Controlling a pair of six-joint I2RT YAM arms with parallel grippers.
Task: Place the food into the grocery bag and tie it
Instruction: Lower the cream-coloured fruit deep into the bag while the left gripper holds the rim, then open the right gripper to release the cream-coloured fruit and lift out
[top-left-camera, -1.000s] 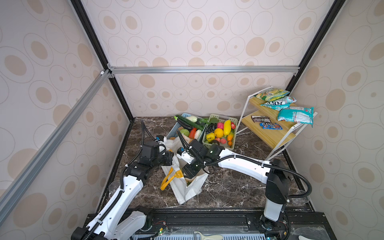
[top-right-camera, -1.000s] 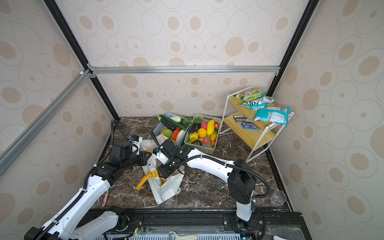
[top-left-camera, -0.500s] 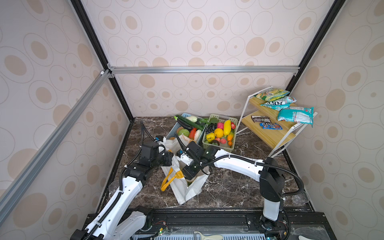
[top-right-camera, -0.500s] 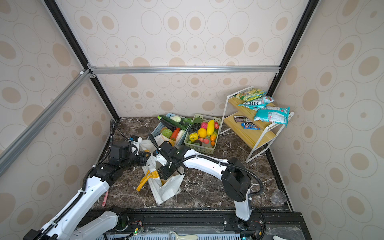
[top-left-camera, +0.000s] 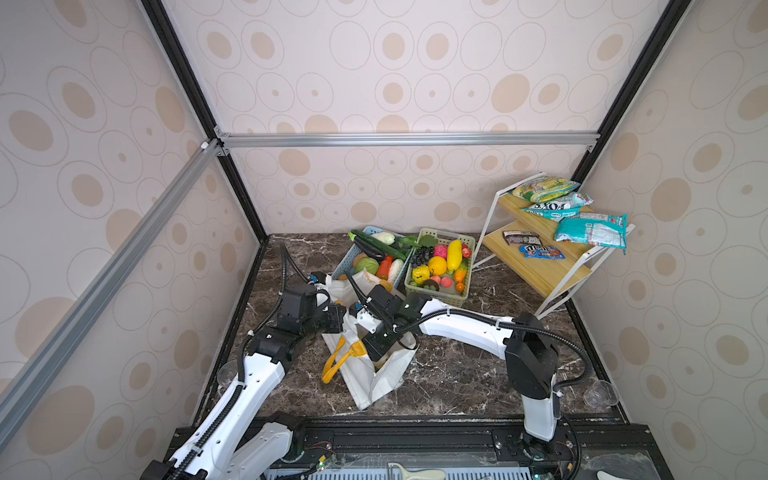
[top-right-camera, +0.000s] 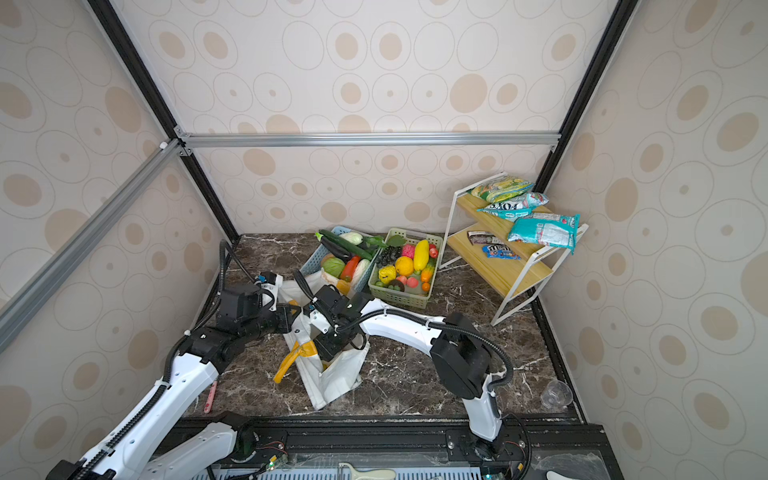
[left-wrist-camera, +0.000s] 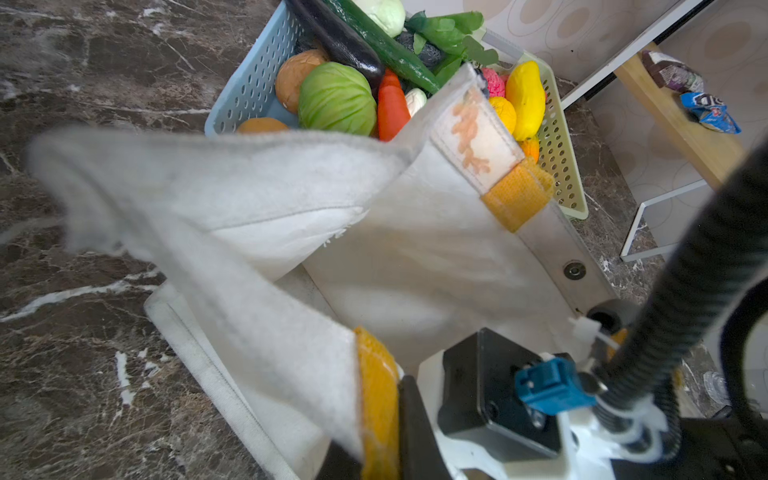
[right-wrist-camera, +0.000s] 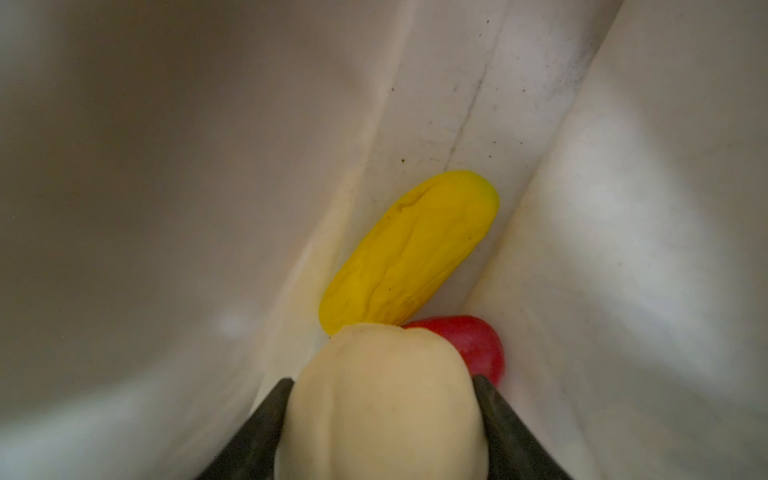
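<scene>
The white grocery bag (top-left-camera: 376, 376) (top-right-camera: 332, 380) stands open on the marble floor, with a yellow-orange handle (top-left-camera: 338, 361) hanging out. My left gripper (left-wrist-camera: 380, 453) (top-left-camera: 341, 322) is shut on the bag's rim at an orange strap tab and holds the mouth up. The right gripper (right-wrist-camera: 382, 382) is deep inside the bag, shut on a cream-white fruit (right-wrist-camera: 382, 419). Below it on the bag's bottom lie a yellow fruit (right-wrist-camera: 409, 253) and a red fruit (right-wrist-camera: 480, 347). In both top views the bag hides the right fingers. More food fills the green basket (top-left-camera: 436, 296).
A blue basket (top-left-camera: 348, 261) of vegetables stands against the bag's far side, beside the green basket. A wooden shelf (top-left-camera: 536, 272) with snack packets stands at the back right. A clear cup (top-left-camera: 600, 392) sits at the front right and a pink stick (top-right-camera: 210, 397) at the front left.
The right arm has shifted a little to the left, with its wrist staying in the bag's mouth. The left arm still holds the rim in the same place.
</scene>
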